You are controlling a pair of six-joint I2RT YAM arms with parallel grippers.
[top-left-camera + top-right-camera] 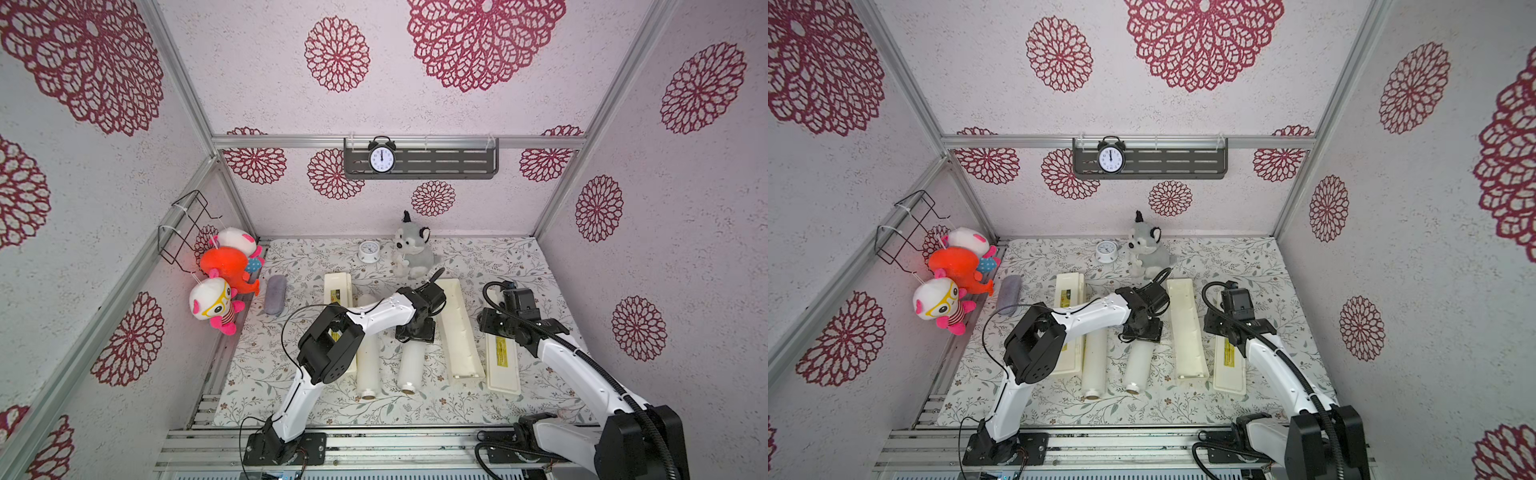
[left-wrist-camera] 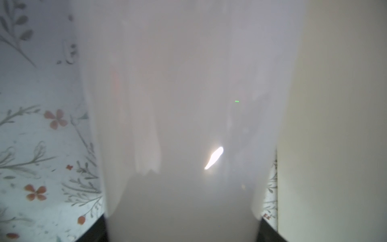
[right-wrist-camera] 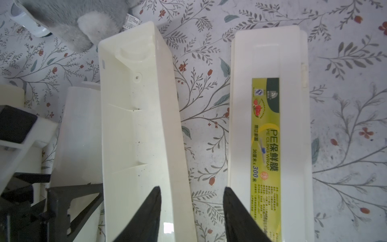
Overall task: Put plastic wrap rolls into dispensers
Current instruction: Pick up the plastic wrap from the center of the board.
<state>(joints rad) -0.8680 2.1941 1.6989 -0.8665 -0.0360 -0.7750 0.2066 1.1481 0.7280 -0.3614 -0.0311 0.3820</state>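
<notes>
- Two plastic wrap rolls [image 1: 368, 361] lie flat on the counter [image 1: 415, 409] between the dispensers [image 1: 337, 286]. We see their long axes run from the near edge toward the back wall, with the tan core ends facing the near edge.
- We find the left roll [image 1: 1095, 365] just beside the closed dispenser [image 1: 1070, 286], which lies label up and parallel to it.
- The left gripper [image 1: 415, 337] sits partway along the right roll [image 1: 410, 365]. In the left wrist view this roll fills the space between the fingers [image 2: 96, 229], which meet both its sides.
- The open dispenser tray [image 3: 136, 125] lies parallel to the rolls, hollow side up. Its labelled lid [image 3: 270, 125] lies flat alongside, with counter showing between them.
- The right gripper [image 3: 191, 215] hovers over that strip, fingers partly spread and holding nothing.
</notes>
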